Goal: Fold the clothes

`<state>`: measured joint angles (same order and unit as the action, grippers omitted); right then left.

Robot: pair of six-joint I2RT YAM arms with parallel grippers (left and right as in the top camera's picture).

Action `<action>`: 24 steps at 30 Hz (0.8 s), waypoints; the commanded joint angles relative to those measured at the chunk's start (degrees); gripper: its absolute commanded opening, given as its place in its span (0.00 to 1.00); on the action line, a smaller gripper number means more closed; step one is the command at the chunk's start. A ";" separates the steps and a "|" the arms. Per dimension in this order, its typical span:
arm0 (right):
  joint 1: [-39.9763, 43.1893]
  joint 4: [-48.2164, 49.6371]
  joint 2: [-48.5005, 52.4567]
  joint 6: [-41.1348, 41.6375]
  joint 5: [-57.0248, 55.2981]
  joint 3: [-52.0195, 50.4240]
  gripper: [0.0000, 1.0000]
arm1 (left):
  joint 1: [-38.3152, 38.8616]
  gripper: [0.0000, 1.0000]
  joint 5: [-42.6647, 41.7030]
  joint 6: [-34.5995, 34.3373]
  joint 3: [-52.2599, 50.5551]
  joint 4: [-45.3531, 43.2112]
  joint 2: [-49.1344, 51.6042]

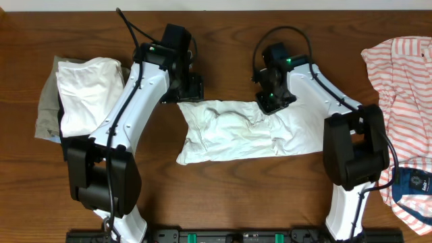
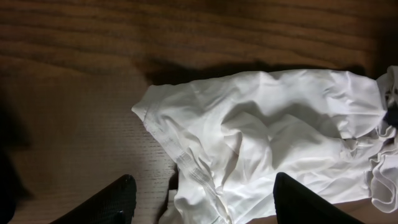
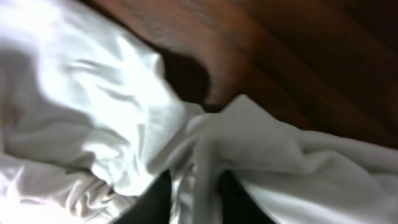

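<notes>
Overhead: the white garment [image 1: 236, 131] lies crumpled in the middle of the desk [image 1: 223, 199]. My left end effector [image 1: 189, 91] sits at its far left corner, my right end effector [image 1: 268, 102] on its far edge.

Left wrist: my fingers [image 2: 112, 202] stand apart over the hem. I'd close low on that corner.

Right wrist: fabric bunches into my end effector. I cannot tell if it is clamped, so I'd confirm before lifting.
</notes>
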<state>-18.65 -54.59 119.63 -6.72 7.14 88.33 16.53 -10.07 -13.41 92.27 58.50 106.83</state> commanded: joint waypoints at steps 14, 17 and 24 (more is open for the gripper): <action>4.33 -0.35 -12.11 5.35 -2.62 3.08 0.43 | -0.24 0.85 0.70 0.90 -0.98 3.21 0.22; 5.25 -2.23 -13.49 5.35 -2.64 3.06 0.45 | -0.24 0.90 0.68 0.66 -2.62 4.46 0.22; 6.47 -2.43 -12.39 5.40 -2.62 -1.25 0.45 | -0.24 0.99 -0.46 0.76 -11.02 -0.07 0.24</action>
<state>-12.71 -57.36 105.78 -1.89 4.86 89.76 16.53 -10.11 -13.08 84.88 60.75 106.83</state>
